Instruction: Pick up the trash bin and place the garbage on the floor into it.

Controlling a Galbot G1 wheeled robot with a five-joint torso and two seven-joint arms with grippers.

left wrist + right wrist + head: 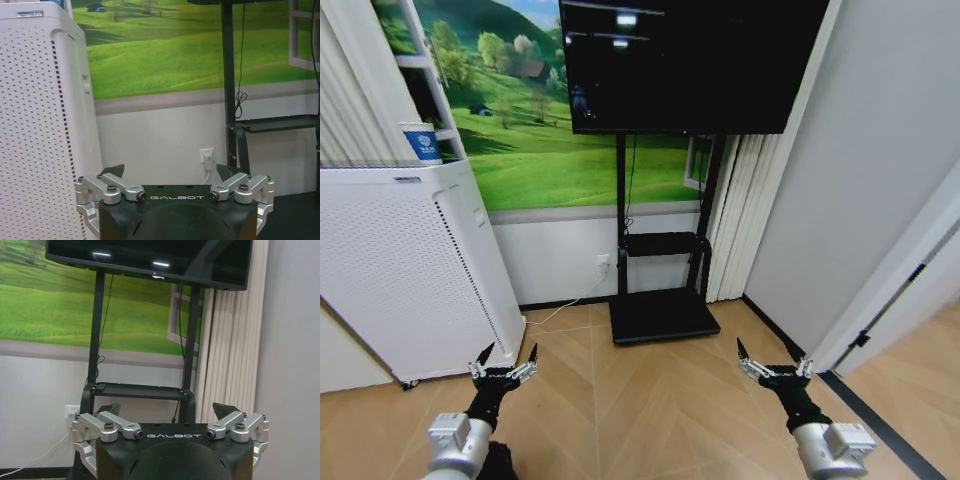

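Left gripper, head view: left gripper (507, 356) is held well above the floor (650, 400), fingers spread apart with nothing between them.
Right gripper, head view: right gripper (772, 357) is at about the same height, well apart from the left one, fingers also spread and empty.
Ahead of the left gripper, head view: white perforated appliance (405, 270) stands just beyond it and to its outer side, with a blue-and-white cup (420, 142) on top.
Between and beyond the grippers, head view: black TV stand (660, 310) rests its flat base on the herringbone wood, carrying a dark television (690, 60); a landscape mural (540, 110) covers the wall behind.
Beside the right gripper, head view: dark strip (875, 420) along the wood's edge runs close to its outer side, at the foot of a grey wall (860, 170).
Task things, head view: trash bin and garbage cannot be seen on the stretch of wood near either gripper.
Left wrist view: left gripper (170, 172) has its dark fingertips (114, 170) wide apart and free; past them are the appliance (40, 125), the mural (165, 50), a wall socket (207, 156) with a white cable, and the stand's shelf (275, 123).
Right wrist view: right gripper (167, 409) is likewise parted and holding nothing; straight beyond it is the stand (140, 390) under the television (150, 260), with pleated curtains (230, 355) off to one side.
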